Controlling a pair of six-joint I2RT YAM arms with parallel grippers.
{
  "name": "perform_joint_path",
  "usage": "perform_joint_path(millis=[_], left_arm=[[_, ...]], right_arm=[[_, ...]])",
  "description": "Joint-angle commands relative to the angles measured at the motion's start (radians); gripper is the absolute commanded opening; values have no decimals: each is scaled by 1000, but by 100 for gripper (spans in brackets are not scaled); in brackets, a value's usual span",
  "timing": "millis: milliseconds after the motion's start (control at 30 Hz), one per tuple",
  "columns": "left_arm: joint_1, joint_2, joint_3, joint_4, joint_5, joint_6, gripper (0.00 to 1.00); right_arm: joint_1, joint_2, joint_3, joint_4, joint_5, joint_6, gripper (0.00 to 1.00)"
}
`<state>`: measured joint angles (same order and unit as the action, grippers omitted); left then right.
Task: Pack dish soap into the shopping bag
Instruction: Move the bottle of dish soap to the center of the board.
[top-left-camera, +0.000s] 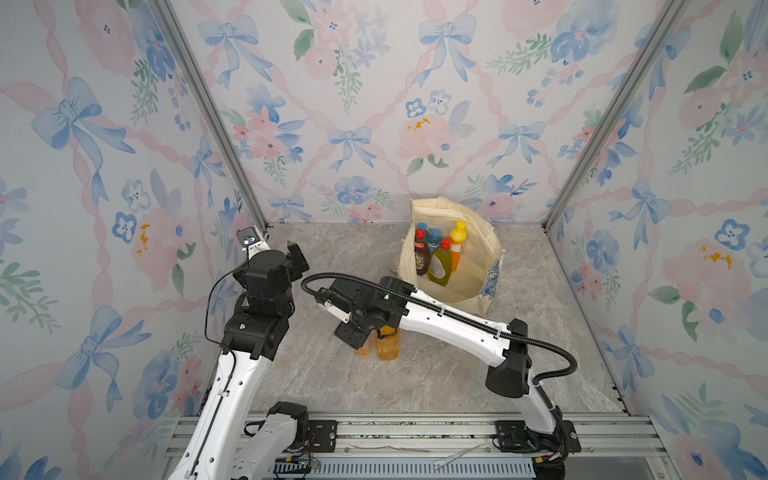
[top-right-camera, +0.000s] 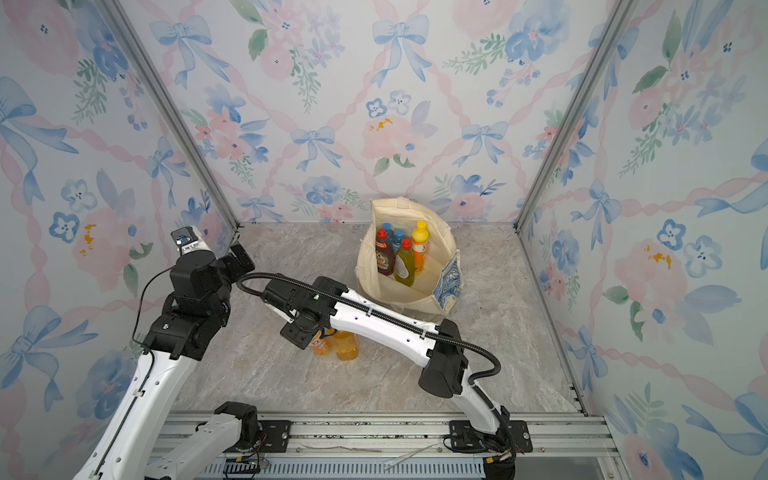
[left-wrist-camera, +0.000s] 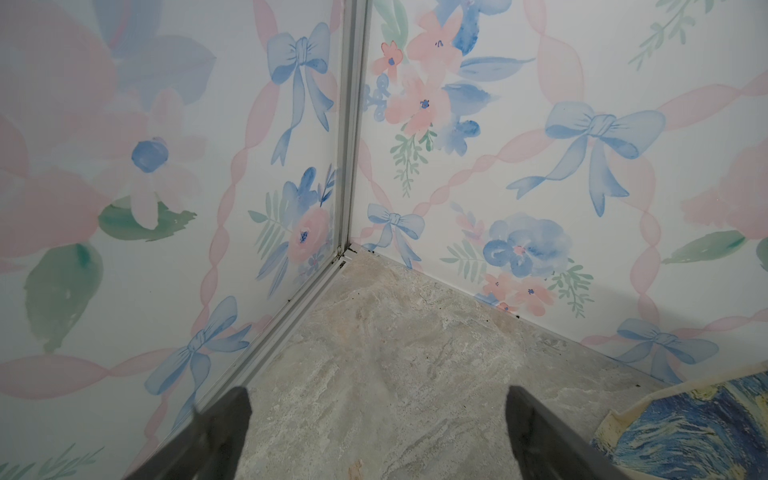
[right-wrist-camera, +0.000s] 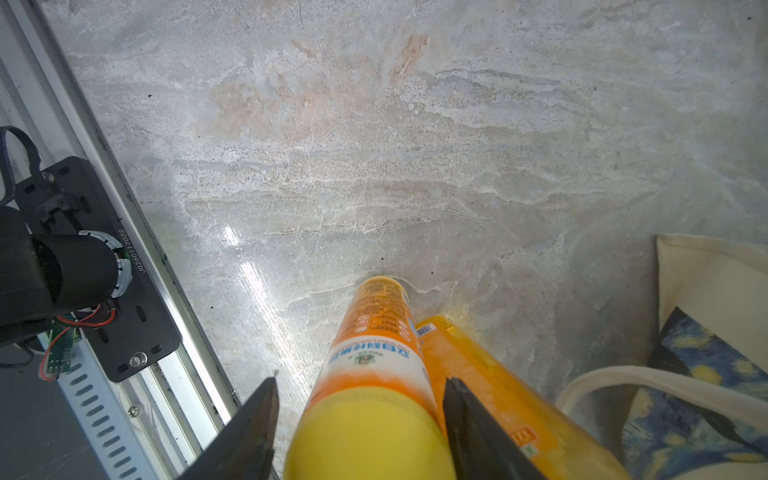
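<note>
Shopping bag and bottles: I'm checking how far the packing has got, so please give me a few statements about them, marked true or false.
1. The shopping bag holds five bottles. True.
2. Every bottle is already in the bag. False: a yellow-capped orange bottle and an amber bottle stand on the table.
3. The left claw grips a bottle. False: it is open and empty, facing a wall corner.
4. The right claw has a finger on either side of the yellow-capped orange bottle. True.
</note>
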<state>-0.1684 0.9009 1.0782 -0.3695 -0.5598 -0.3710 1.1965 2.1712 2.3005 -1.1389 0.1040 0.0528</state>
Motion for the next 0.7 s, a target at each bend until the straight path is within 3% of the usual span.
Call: perform_joint_path(millis=[0, 300, 500, 667], left_arm=[[8, 9, 27, -9, 10, -2, 98], [7, 20, 40, -8, 15, -3, 98], [8, 26, 48, -8, 18, -2, 98], [8, 33, 59, -8, 15, 1, 98]], right_arm=[[-9, -5, -9, 2, -18, -24, 62], [-9, -17, -27, 24, -57, -45, 40], [-15, -34, -35, 49, -112, -56, 19], [-27, -59, -55, 84, -180, -54, 10]])
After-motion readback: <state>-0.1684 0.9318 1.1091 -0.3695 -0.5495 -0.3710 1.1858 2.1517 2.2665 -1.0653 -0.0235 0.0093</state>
